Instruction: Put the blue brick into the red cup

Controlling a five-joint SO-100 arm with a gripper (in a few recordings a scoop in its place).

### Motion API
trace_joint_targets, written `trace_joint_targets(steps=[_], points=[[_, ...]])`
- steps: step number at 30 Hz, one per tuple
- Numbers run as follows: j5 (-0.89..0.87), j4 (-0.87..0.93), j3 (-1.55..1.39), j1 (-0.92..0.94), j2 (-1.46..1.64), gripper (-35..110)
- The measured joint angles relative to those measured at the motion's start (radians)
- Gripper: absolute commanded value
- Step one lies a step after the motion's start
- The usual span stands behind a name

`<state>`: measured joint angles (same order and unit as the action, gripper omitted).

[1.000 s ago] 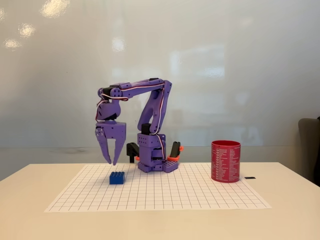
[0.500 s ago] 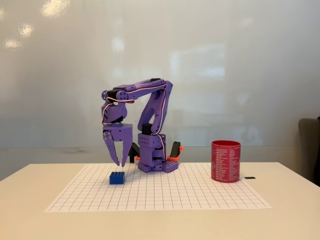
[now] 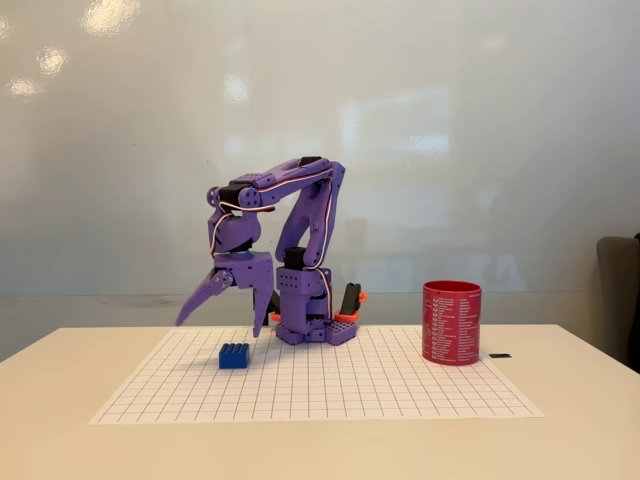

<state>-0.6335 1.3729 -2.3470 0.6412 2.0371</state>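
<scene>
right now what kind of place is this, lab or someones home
Probably a lab or office test bench, though I can't be sure. A small purple arm stands on a printed grid mat laid over a plain table, with a glossy whiteboard-like wall behind. The blue brick and red cup look like staged props.

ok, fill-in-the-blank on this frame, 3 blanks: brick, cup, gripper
1. The brick lies on the gridded ____ on the table.
2. In the fixed view the cup stands to the ____ of the arm's base.
3. The gripper hangs above the brick with its jaws spread ____, holding nothing.

Missing words: sheet; right; open
</scene>
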Motion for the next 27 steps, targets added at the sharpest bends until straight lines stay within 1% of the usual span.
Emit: trace_joint_targets(steps=[8, 11, 15, 20, 22, 24, 25, 27], points=[[-0.060, -0.009, -0.017, -0.014, -0.117, 55], [-0.060, -0.023, -0.032, -0.014, -0.178, 54], [-0.060, -0.034, -0.034, -0.023, -0.212, 48], [-0.060, -0.044, -0.032, -0.031, -0.212, 48], [-0.060, -0.041, -0.032, -0.031, -0.212, 36], [-0.052, -0.038, -0.032, -0.040, -0.212, 16], [-0.051, -0.043, -0.032, -0.046, -0.212, 2], [-0.048, -0.044, -0.032, -0.051, -0.212, 0]])
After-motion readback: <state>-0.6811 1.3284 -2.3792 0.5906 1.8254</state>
